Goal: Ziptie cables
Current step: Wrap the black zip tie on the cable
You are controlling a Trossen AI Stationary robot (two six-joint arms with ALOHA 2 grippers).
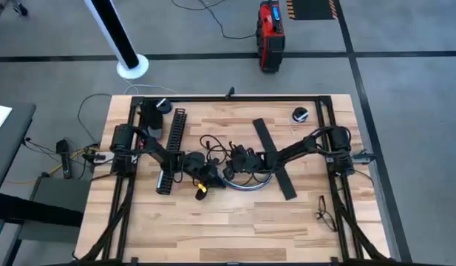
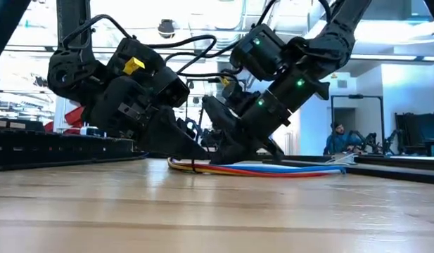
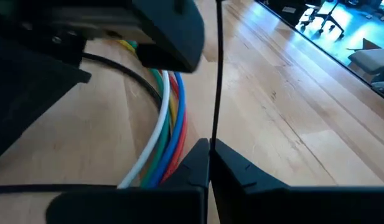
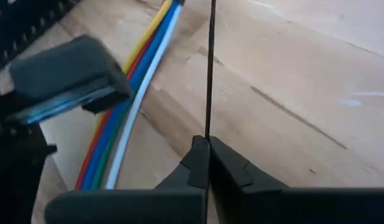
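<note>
Far left of the wooden table [image 1: 235,222], a long black comb-slotted plastic channel [image 1: 173,140] lies lengthwise away from you, clear of the work.

Left gripper [image 1: 200,175]: low at table centre. In its wrist view the two dark fingertips [image 3: 204,163] are pressed together on a thin black zip tie strand [image 3: 217,74] that runs straight out ahead. So: clamped on the strand, no gap visible.

The cables [image 1: 246,185], a bundle of thin flexible wires in white, blue, green, red and yellow, lie flat on the wood between the two grippers, curving from centre out to the right. The low view shows their long axis running sideways along the table [image 2: 273,169], passing under both tools.

Right gripper [image 1: 239,164]: just beside the left one, same picture. Its fingertips [image 4: 201,163] are also closed on a thin black strand [image 4: 210,62].

Key relation: in both wrist views the bundle sits just off to the side of the pinched strand, close, not touching the fingers [image 3: 163,118] [image 4: 126,102]. Both arms look equally near. You probably need the tie drawn tight across the bundle's long axis; I cannot tell whether it already loops the wires.

Further right, a flat black rigid strip [image 1: 274,159] lies diagonally.
</note>
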